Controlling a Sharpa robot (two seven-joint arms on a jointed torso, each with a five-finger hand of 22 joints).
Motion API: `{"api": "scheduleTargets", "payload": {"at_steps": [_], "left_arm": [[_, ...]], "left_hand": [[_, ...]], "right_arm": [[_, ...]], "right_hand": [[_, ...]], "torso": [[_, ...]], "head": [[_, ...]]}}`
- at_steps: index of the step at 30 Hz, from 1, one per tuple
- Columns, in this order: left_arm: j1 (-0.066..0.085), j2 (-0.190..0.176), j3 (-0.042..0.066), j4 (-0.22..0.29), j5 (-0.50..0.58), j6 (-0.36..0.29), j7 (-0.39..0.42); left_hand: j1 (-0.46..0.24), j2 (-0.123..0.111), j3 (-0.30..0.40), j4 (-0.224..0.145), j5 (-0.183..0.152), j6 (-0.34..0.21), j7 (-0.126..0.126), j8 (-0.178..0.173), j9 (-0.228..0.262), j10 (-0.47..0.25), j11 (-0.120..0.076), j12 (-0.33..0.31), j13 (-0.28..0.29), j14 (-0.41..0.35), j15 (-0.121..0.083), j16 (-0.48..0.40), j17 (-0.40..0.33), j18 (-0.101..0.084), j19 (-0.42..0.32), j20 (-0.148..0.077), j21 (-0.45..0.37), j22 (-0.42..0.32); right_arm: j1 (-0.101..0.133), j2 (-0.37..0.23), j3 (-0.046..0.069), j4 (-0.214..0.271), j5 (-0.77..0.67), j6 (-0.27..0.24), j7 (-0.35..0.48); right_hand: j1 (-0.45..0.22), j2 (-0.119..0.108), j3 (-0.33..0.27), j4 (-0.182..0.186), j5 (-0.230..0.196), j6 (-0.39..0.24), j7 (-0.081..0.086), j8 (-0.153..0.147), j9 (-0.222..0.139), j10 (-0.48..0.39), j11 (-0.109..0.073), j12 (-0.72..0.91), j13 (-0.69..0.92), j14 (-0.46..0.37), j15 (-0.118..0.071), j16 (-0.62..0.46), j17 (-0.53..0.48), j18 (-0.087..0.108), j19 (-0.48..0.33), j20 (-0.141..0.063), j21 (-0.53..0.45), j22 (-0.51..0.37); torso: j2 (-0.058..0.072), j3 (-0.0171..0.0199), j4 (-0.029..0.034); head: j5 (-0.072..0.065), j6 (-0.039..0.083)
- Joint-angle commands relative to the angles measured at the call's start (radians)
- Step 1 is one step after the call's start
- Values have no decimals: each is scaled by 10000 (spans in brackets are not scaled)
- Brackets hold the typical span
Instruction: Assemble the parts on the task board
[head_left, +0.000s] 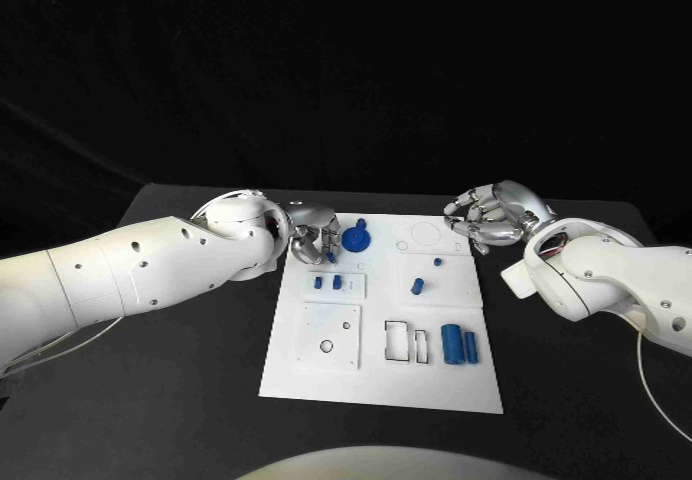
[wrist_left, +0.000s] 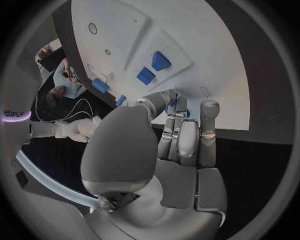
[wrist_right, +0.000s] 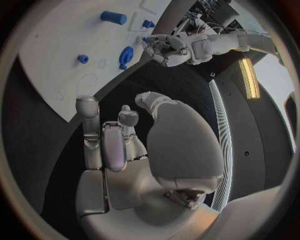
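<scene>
Two hands (head_left: 312, 238) (head_left: 488, 215) over task board (head_left: 378, 385), two blue cylinders (head_left: 460, 343)

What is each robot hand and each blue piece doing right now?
Left robot hand: fingers curled by the board's far left edge, beside a small blue piece; whether it holds it, cannot tell.
Right robot hand: fingers curled in, nothing in it, off the far right corner.
Round blue part: lying on the task board.
Two blue cylinders: lying side by side.
Two small blue blocks: resting on their plate.

right hand (wrist_right: 119, 150) empty, task board (wrist_right: 56, 65) beyond
</scene>
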Motion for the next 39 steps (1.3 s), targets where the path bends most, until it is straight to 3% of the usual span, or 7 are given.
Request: {"api": "scheduleTargets", "payload": {"at_steps": [1, 39], "left_arm": [[3, 58, 6, -2, 97, 230, -29], [3, 156, 3, -32, 143, 609, -123]], "left_hand": [[-102, -11, -59, -16, 45, 51, 13, -51, 17, 66, -14, -66, -11, 49, -15, -43, -14, -132, -16, -6, -55, 228], [-400, -59, -218, 36, -46, -108, 63, -257, 24, -42, 63, -381, -39, -4, 53, -38, -24, -143, -62, 38, -262, 159]], "right_arm": [[-8, 5, 0, 13, -113, 86, 86], [-11, 18, 0, -6, -114, 67, 116]], "right_hand": [[-93, -7, 43, 5, 50, -43, -25, 31, 13, 30, -11, -17, -6, 25, -50, -38, -1, 60, -61, -10, -54, -13], [-101, -9, 57, -11, 50, -47, -26, 39, 17, 33, -12, -23, -19, 25, -51, -42, -3, 61, -60, -11, -61, -16]], "torso": [[6, 5, 1], [-1, 3, 3]], "head": [[1, -4], [5, -71]]}}
